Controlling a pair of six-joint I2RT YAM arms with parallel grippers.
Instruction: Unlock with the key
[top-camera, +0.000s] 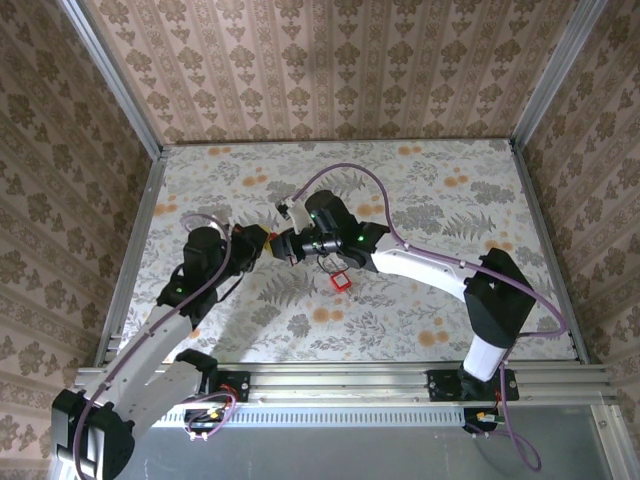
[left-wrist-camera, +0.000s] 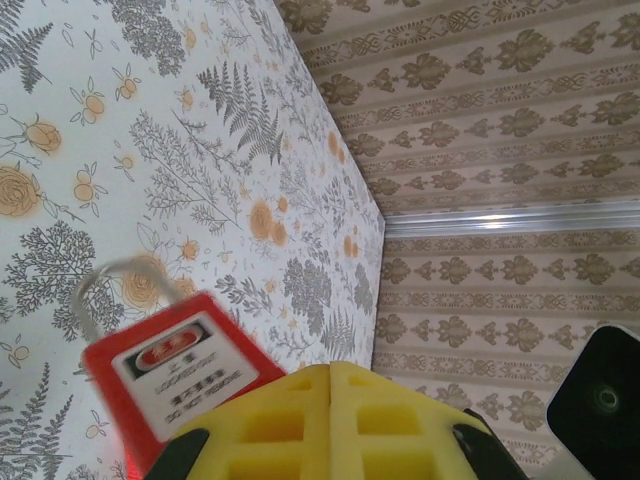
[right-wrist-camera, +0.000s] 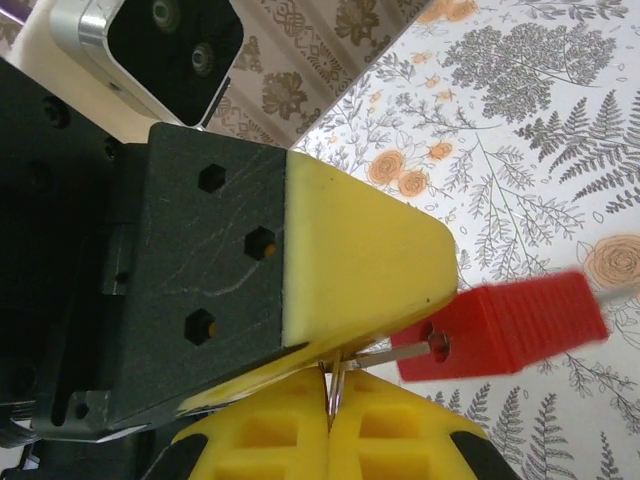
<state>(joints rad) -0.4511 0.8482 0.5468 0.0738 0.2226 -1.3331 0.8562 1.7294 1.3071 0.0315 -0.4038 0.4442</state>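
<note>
The right gripper (right-wrist-camera: 332, 395) is clamped on the key (right-wrist-camera: 392, 353). The key shaft enters the red padlock (right-wrist-camera: 510, 322), held above the floral table (right-wrist-camera: 520, 120). The left gripper (left-wrist-camera: 330, 385) has its fingers pressed together beside the padlock; any grasp cannot be determined.

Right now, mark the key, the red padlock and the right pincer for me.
key (right-wrist-camera: 395, 353): right wrist view, on its thin shaft beside the keyhole.
red padlock (right-wrist-camera: 520, 320): right wrist view, middle of its body.
right pincer (right-wrist-camera: 330, 388): right wrist view, between its yellow fingertips.
</note>
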